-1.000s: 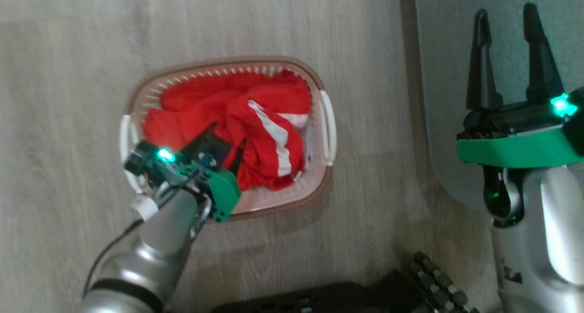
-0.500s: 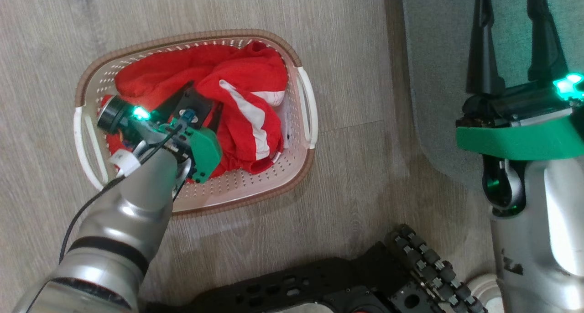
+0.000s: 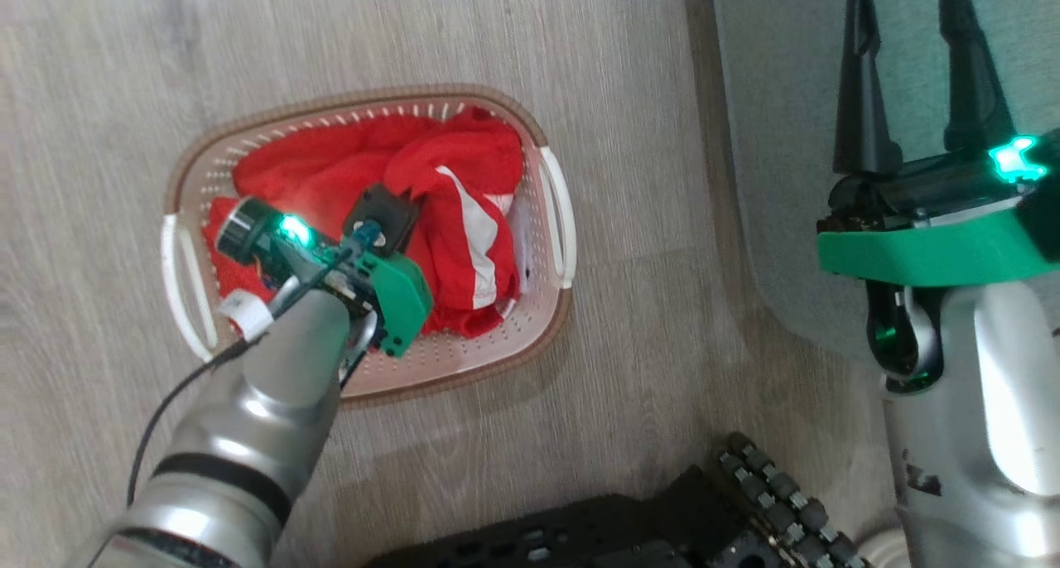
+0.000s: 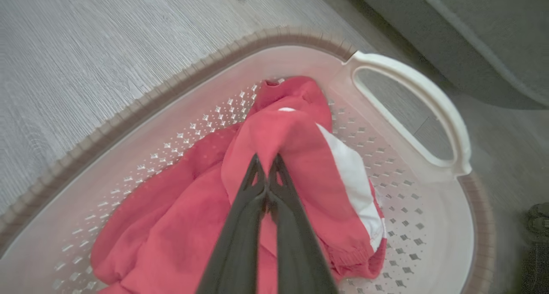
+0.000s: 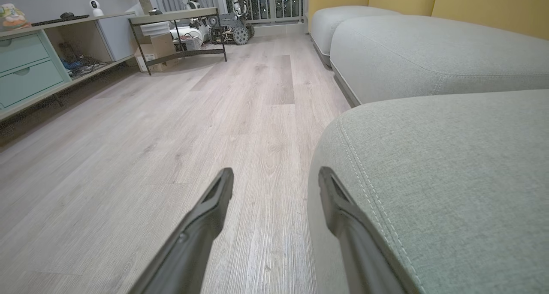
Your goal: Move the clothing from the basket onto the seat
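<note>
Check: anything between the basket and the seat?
Only bare wood-look floor separates the basket from the seat, seen in the head view; the left wrist view agrees.

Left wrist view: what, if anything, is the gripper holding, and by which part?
The left gripper is shut on the clothing, pinching a raised red fold beside its white panel, in the basket.

Soft, even indoor light, nothing dim. Head view's a bit mushy, with green LEDs (image 3: 1014,156) flaring at 3 and 9 o'clock and a faint shadow at the basket's (image 3: 373,103) 6 o'clock side. Left wrist view washes the clothing (image 4: 300,148) out to pink, and the left gripper (image 4: 266,163) blurs toward 6 o'clock.
</note>
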